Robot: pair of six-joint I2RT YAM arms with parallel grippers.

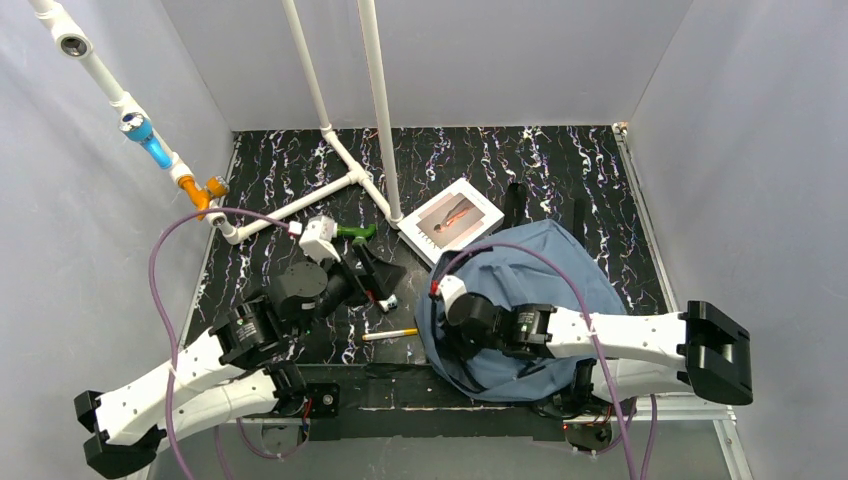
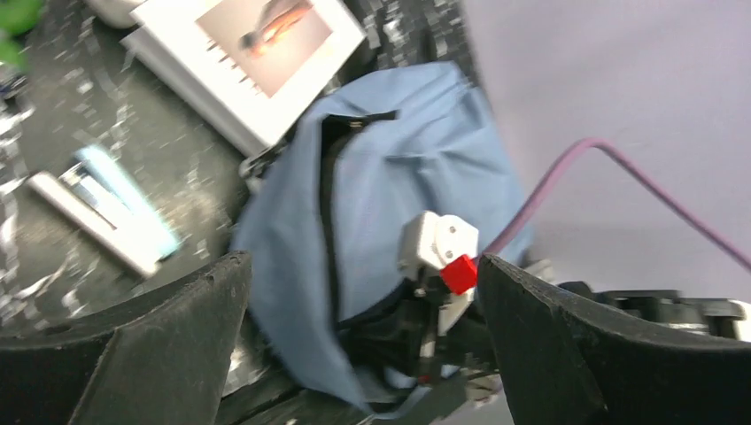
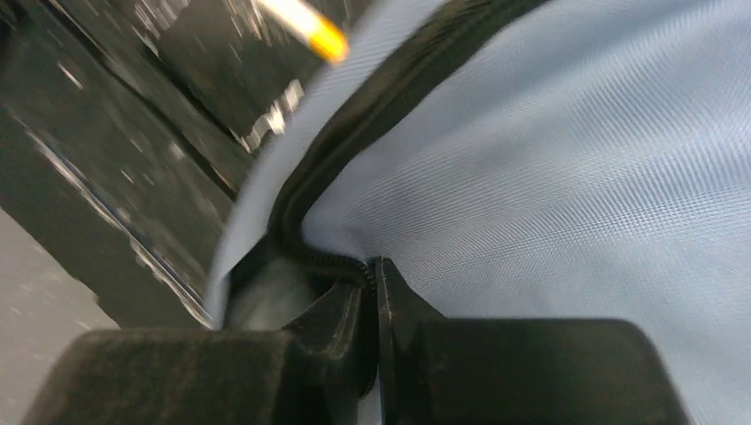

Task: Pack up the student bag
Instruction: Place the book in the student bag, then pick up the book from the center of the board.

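Top cam: above and behind the bases [image 1: 300, 400], looking down. Left wrist cam looks past its fingers [image 2: 159, 354] at the bag [image 2: 416, 168] from nearby; right wrist cam sits tight on its zipper [image 3: 350, 133]. All share the bag.

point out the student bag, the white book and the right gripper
student bag [image 1: 530, 280]: top external view, bare blue fabric near its middle
white book [image 1: 456, 220]: top external view, centre of its cover
right gripper [image 3: 372, 270]: right wrist view, between fingertips shut on the zipper edge

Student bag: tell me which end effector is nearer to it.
Right. The right end effector is shut on the zipper edge of the student bag; the left end effector hangs open over the table to the bag's left, apart from it.
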